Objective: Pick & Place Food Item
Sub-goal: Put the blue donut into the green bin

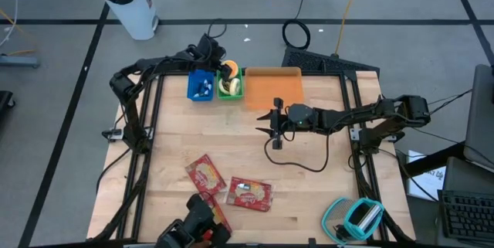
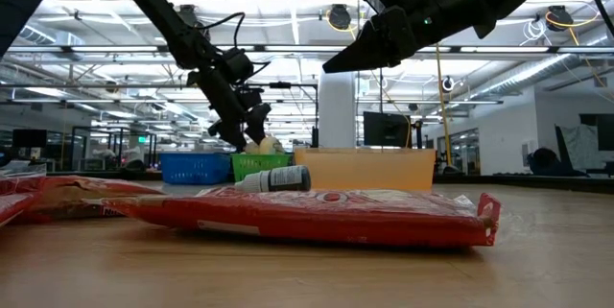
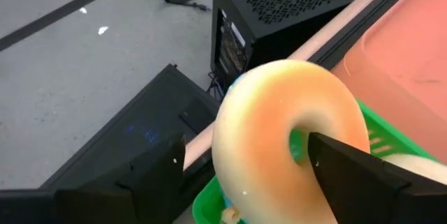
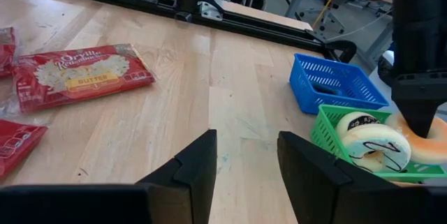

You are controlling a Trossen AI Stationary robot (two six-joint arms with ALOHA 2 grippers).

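Observation:
An orange-and-cream ring donut point(image 3: 265, 133) sits at the far end of the green basket point(image 1: 231, 86), partly on its rim, above other pale donuts point(image 4: 370, 144). My left gripper point(image 3: 244, 175) is open over the basket, pointing slantwise down, with one finger on either side of the donut's ring. My right gripper point(image 1: 274, 120) hovers open and empty over the table's middle, near the orange tray point(image 1: 274, 90). Three red popcorn packets point(image 1: 205, 174) point(image 1: 248, 194) lie flat near the table's front edge. My left gripper stands with one finger point(image 3: 349, 175) in front of the donut's hole point(image 3: 299, 144) and the other finger point(image 3: 157, 182) a little apart from the donut's outer side. Whether the finger at the hole touches the donut, I cannot tell. The donut lies in the basket.
A blue basket point(image 1: 201, 86) stands left of the green one. A small bottle point(image 2: 278, 179) lies on the nearest packet. A black device point(image 1: 193, 229) and a teal object point(image 1: 356, 217) sit at the front edge. Bare wood lies between the packets and the baskets.

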